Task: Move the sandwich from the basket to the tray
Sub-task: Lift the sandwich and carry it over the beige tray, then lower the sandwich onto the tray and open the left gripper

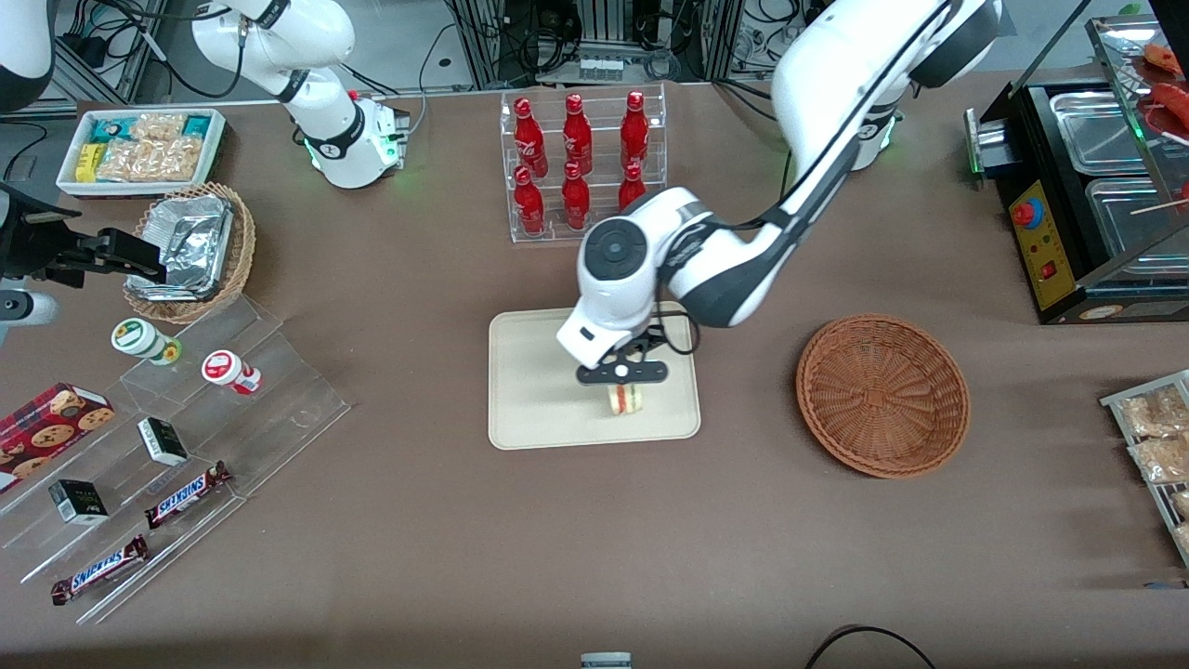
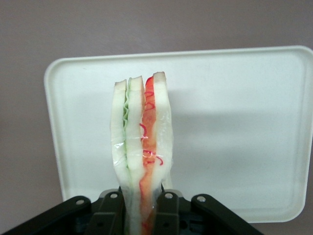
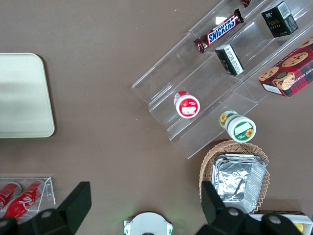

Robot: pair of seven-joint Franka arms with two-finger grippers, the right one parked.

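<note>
The round reddish-brown wicker basket holds nothing. Above the flat cream rectangular tray, the left gripper pinches the triangular pale-bread sandwich, its red and green layers upright.

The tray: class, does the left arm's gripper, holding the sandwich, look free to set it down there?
Probably yes: the gripper holds the sandwich directly above the tray, whose surface beneath looks bare.
</note>
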